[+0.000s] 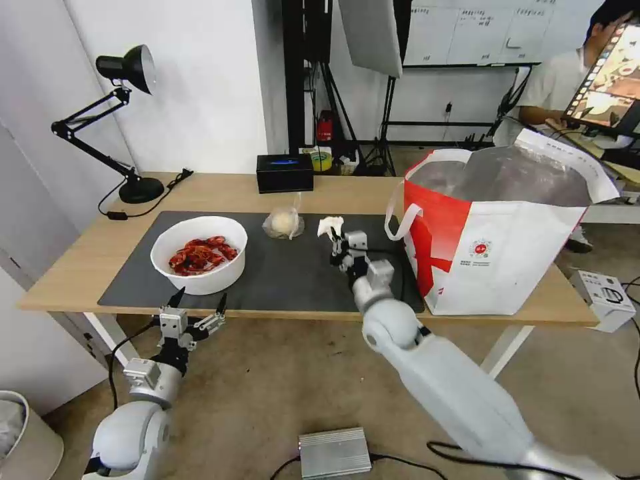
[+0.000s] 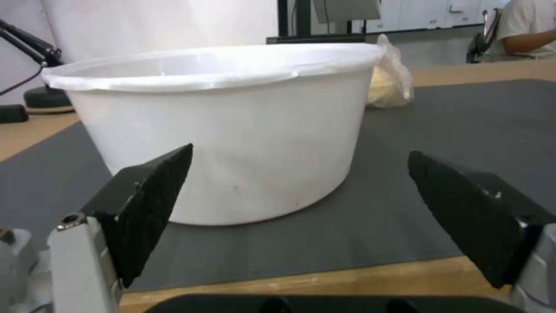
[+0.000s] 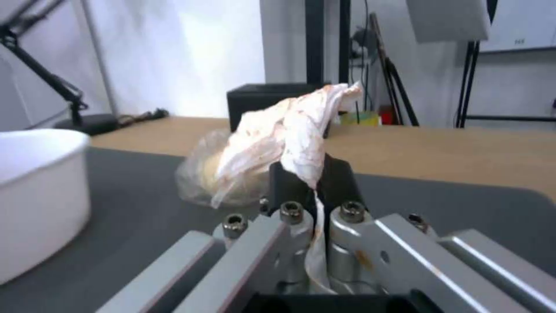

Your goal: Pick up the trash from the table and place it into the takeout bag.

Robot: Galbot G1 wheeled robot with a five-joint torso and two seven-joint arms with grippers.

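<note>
our right gripper [image 1: 335,238] pinches the crumpled white tissue [image 3: 289,130] above the dark grey mat [image 1: 280,273], left of the takeout bag [image 1: 493,267], while our left gripper [image 1: 198,303] waits, fingers spread, near the white bowl of red shells [image 1: 199,255].

Crumpled white tissue [image 3: 289,130], stained orange, pinched upright between the right fingers [image 3: 339,178]; small clear bag [image 1: 283,223] with pale lump just beyond them; white bowl [image 1: 199,253] of red shells just beyond the spread left fingers [image 2: 153,191]; takeout bag [image 1: 493,233] stands open beside the right fingers.
</note>
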